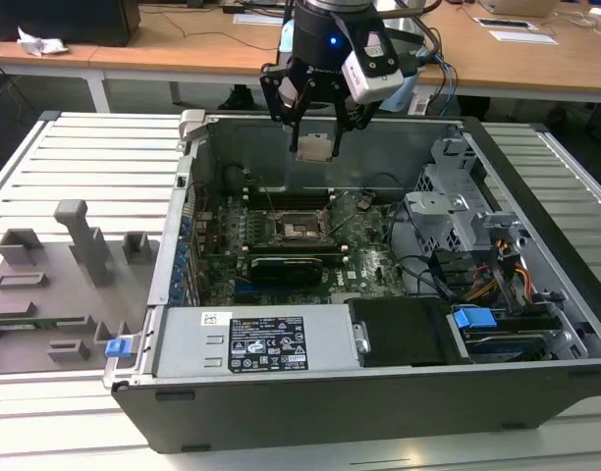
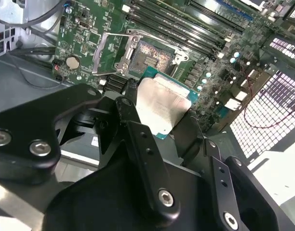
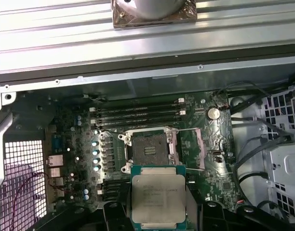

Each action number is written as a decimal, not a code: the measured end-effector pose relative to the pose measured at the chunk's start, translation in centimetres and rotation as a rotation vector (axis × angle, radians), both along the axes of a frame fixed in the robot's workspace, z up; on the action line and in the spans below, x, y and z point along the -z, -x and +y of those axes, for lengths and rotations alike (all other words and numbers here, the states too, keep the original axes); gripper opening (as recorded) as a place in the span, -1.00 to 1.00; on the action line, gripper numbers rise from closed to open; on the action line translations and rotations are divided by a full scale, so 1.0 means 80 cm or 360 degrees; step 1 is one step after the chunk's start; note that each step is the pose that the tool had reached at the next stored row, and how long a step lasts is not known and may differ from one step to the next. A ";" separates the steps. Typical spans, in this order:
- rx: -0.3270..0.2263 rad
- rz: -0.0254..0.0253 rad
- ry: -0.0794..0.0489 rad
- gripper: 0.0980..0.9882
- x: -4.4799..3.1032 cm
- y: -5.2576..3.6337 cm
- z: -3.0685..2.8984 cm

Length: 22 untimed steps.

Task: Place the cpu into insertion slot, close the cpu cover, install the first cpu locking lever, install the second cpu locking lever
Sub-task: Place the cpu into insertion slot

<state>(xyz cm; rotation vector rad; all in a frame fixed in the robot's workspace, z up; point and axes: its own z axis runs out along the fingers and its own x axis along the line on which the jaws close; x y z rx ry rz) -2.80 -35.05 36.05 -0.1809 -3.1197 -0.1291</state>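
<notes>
Aloft, the pincer [image 1: 315,139] grips the cpu [image 3: 158,198] between its fingers, well above the open insertion slot [image 3: 148,150].

Open computer case [image 1: 379,412] on slatted metal surface [image 1: 84,157]. Inside: labelled power supply [image 1: 266,343] against near wall, black expansion card [image 1: 286,267] mid-board, grey drive cage [image 1: 448,211], blue clip [image 1: 474,319]. Grey fixture blocks [image 1: 80,240] at exterior view's left. Also coin battery [image 3: 213,113] near memory slots [image 3: 138,113].

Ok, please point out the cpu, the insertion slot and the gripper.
cpu [image 3: 158,198], first wrist view, middle of its metal top.
insertion slot [image 3: 148,147], first wrist view, its dark centre.
gripper [image 1: 316,149], exterior view, between its fingertips.
</notes>
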 end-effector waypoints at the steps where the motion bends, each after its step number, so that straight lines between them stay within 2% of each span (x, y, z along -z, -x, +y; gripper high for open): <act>1: 0.0021 -0.00001 0.0006 -0.01 0.0003 0.000 0.0000; 5: 0.0102 0.00002 0.0020 -0.01 0.0007 0.000 -0.0004; 11: 0.0117 0.00001 0.0022 -0.01 0.0016 0.000 -0.0062; 15: 0.0226 0.00003 0.0039 -0.01 0.0017 0.000 -0.0062; 20: 0.0303 0.00007 0.0046 -0.01 0.0018 0.000 -0.0063; 22: 0.0361 0.00013 0.0050 -0.01 0.0020 0.000 -0.0064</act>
